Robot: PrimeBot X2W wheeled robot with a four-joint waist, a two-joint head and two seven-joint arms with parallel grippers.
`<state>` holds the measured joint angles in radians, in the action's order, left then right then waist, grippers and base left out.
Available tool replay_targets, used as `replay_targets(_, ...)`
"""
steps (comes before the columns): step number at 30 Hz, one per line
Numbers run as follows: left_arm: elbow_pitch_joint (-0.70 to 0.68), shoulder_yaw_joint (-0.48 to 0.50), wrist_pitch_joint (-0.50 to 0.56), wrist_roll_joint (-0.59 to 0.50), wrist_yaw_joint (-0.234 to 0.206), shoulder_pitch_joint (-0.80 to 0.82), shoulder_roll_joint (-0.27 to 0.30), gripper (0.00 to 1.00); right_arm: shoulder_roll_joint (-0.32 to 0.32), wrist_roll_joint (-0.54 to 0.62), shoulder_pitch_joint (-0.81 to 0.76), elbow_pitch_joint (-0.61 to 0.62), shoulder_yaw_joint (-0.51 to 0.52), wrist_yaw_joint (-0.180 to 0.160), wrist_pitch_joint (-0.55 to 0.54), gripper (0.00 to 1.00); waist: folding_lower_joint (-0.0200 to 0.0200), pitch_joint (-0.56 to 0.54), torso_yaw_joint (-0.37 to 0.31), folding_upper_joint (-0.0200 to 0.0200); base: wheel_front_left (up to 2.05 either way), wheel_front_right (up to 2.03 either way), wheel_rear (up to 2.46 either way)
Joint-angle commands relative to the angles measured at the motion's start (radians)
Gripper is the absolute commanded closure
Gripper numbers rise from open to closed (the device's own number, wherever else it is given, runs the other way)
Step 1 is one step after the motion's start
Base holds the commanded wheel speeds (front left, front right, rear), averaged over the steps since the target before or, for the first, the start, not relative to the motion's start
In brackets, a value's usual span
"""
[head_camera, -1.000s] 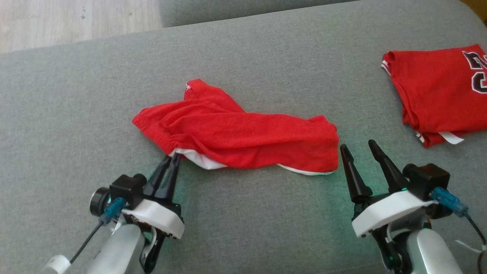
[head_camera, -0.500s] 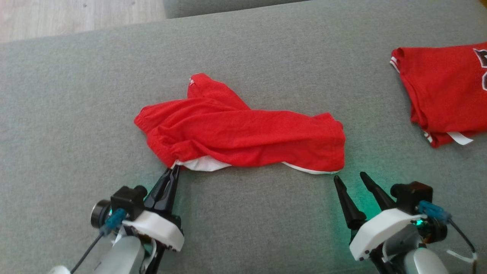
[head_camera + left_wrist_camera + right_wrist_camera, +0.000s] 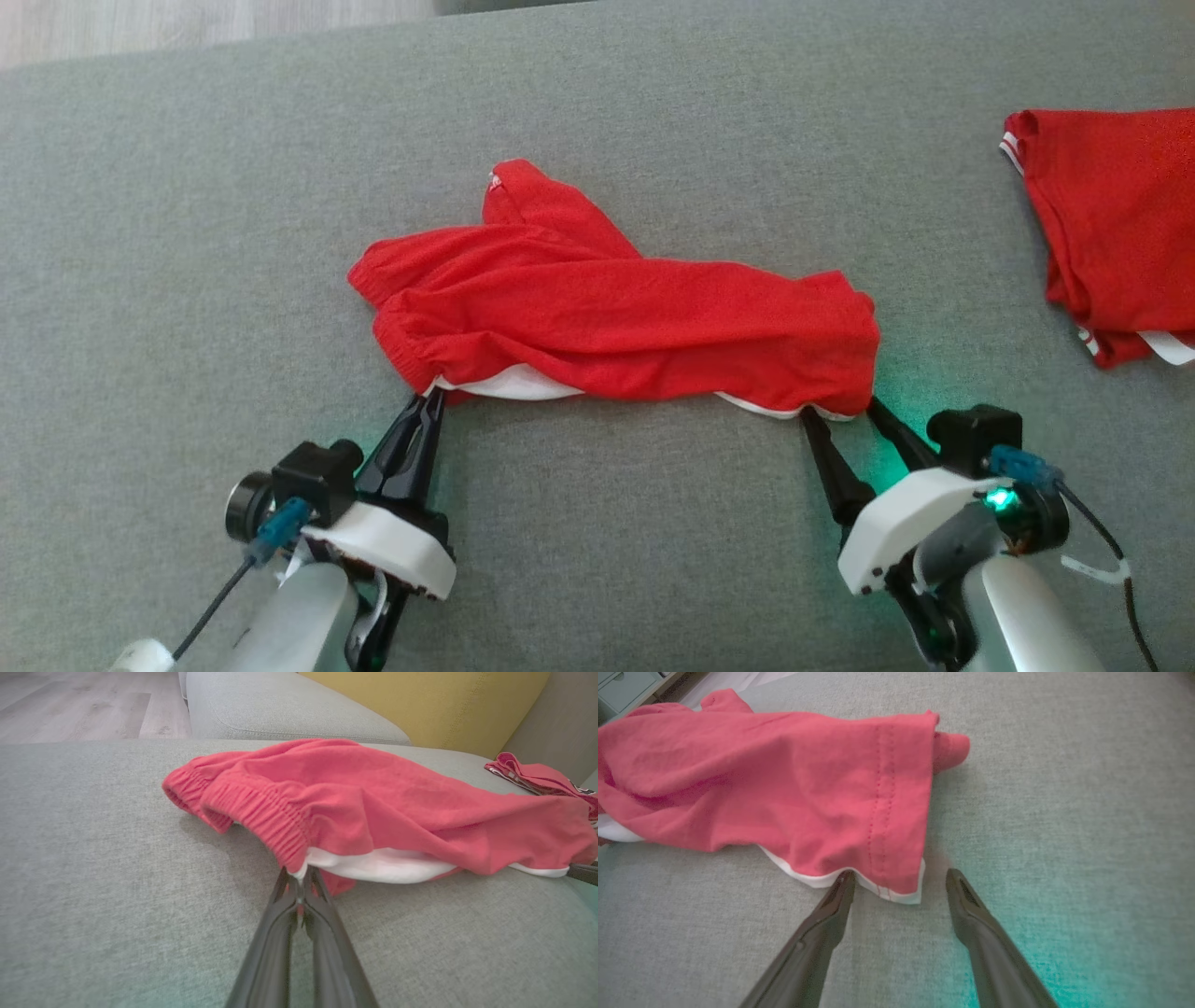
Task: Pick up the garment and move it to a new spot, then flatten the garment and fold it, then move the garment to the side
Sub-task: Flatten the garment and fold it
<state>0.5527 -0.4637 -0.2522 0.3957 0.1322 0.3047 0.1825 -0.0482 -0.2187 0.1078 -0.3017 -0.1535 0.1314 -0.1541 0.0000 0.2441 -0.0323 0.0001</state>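
**Shorts pinched at one end, other end waiting for a grip**

Shorts (image 3: 635,327) in red lie bunched and twisted across the middle of the grey sofa cushion (image 3: 607,560), stretched roughly from the robot's left to its right and nearer the front edge than the back. The left gripper (image 3: 431,403) has its jaws closed tight on the near left corner. The left wrist view shows the tips nipping the cloth just under the gathered waistband (image 3: 261,812), where the white lining (image 3: 373,865) peeks out. That spot makes sense: the cloth edge is thin and fits between the closed jaws.

The right gripper (image 3: 840,411) is at the opposite end with its jaws spread wide. One tip touches the white trim below the stitched hem (image 3: 906,812) and the other rests on bare cushion just beside the corner, so nothing is held there yet. Judging by this, the plan is to take both ends, so the shorts hang spread out when lifted and not in a lump. Closing too shallow could let the thin hem slip free.

A second red garment, a folded jersey (image 3: 1111,224), sits well apart at the cushion's right edge, out of the way.
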Motion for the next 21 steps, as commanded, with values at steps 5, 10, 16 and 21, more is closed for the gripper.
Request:
replay_targets(5, -0.032, 0.026, -0.010, -0.001, -0.002, 0.029, 0.020, 1.00, -0.002, -0.013, 0.050, -0.012, -0.038, -0.001, 0.041, 0.00, 0.0000, 0.007, -0.003, -0.0001, 0.00, 0.00, 0.00)
replay_targets(10, -0.034, 0.026, -0.010, 0.001, -0.002, 0.023, 0.024, 1.00, -0.002, -0.042, 0.079, -0.050, -0.061, -0.001, 0.078, 0.73, 0.0000, 0.004, -0.010, -0.0001, 0.00, 0.00, 0.00)
replay_targets(16, -0.052, 0.032, -0.010, -0.001, -0.002, 0.013, 0.026, 1.00, -0.002, -0.058, 0.093, -0.035, -0.082, -0.001, 0.126, 1.00, 0.0000, -0.022, -0.019, -0.0001, 0.00, 0.00, 0.00)
replay_targets(21, -0.167, 0.066, -0.010, 0.008, -0.002, -0.029, 0.029, 1.00, -0.002, -0.064, 0.056, 0.104, -0.074, -0.001, 0.115, 1.00, 0.0000, -0.056, -0.033, -0.0001, 0.00, 0.00, 0.00)
